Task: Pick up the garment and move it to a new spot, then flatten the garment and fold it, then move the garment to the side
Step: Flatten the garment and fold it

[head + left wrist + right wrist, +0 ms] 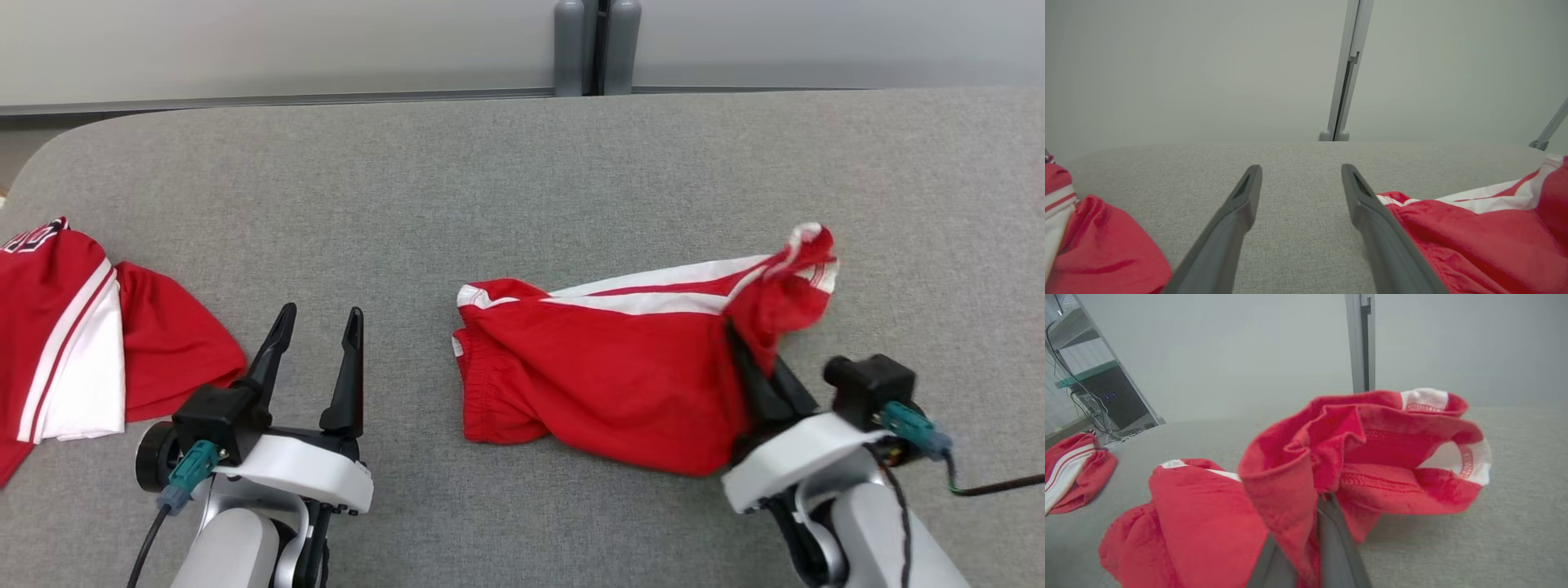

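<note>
The garment [604, 376] is a pair of red shorts with white stripes, lying partly folded at the middle right of the grey table [522, 180]. My right gripper [749, 353] is shut on its right end, and that end is lifted and bunched over the fingertips. The right wrist view shows the red cloth [1363, 457] pinched between the dark fingers [1331, 547]. My left gripper [320, 314] stands open with nothing in it, left of the garment and apart from it. In the left wrist view the garment [1474, 228] lies just right of the open left gripper [1301, 169].
A second red and white garment [73, 335] lies folded at the table's left edge, close to my left arm. A grey post [596, 45] stands behind the far edge. Bare grey table surface stretches between and behind the two garments.
</note>
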Motion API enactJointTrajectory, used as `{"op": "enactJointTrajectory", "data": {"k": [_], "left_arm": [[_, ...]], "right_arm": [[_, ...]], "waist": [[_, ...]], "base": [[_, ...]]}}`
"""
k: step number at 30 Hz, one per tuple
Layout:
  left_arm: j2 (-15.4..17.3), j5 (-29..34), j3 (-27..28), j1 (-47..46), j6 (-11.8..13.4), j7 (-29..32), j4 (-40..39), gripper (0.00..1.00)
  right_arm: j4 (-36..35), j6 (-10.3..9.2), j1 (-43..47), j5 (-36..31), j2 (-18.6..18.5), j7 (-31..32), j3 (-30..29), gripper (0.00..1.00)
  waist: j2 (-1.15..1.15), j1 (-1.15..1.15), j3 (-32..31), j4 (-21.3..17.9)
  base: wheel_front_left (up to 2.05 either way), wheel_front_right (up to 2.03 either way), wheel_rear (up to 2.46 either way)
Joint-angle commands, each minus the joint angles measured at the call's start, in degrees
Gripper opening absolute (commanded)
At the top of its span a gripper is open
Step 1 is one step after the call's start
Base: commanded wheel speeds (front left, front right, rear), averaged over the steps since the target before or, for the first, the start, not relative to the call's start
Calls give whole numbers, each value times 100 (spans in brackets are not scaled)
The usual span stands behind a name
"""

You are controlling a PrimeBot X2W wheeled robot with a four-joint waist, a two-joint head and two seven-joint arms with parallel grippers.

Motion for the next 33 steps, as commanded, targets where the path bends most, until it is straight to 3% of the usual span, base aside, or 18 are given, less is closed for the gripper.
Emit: {"op": "enactJointTrajectory", "data": {"k": [1,2,9,16,18,19,20,26,33], "left_arm": [[26,-25,-3,12,9,-5,-7,100],[26,-25,-3,12,9,-5,-7,100],[-35,1,-164,-125,-67,22,14,100],[-90,-62,-185,-120,-35,-32,43,100],[-93,-75,-183,-130,-30,-46,63,100],[-91,-81,-184,-133,-29,-44,75,100],[-86,-79,-186,-130,-27,-53,88,100],[-41,-87,-153,-51,15,-86,118,100],[82,-107,-85,158,112,-73,42,100]], "right_arm": [[-156,-1,-108,-35,69,131,302,0],[-156,-1,-108,-35,69,131,302,0],[-110,-2,-407,188,179,533,1824,0],[450,-2,-485,500,227,426,2413,0],[546,-2,-553,532,237,380,2535,47],[566,-2,-591,548,238,345,2600,88],[558,-2,-622,556,243,302,2675,100],[-66,-2,-523,596,135,-5,2896,100],[-957,-2,-39,376,-38,-66,2017,100]], "waist": [[0,0,-18,50],[0,0,-18,50],[0,0,-46,311],[0,0,13,413],[0,0,25,403],[0,0,24,398],[0,0,18,390],[0,0,-104,314],[0,0,-364,161]], "base": [[0,0,0],[0,0,0],[0,0,0],[0,0,0],[0,0,0],[0,0,0],[0,0,0],[0,0,0],[0,0,0]]}}
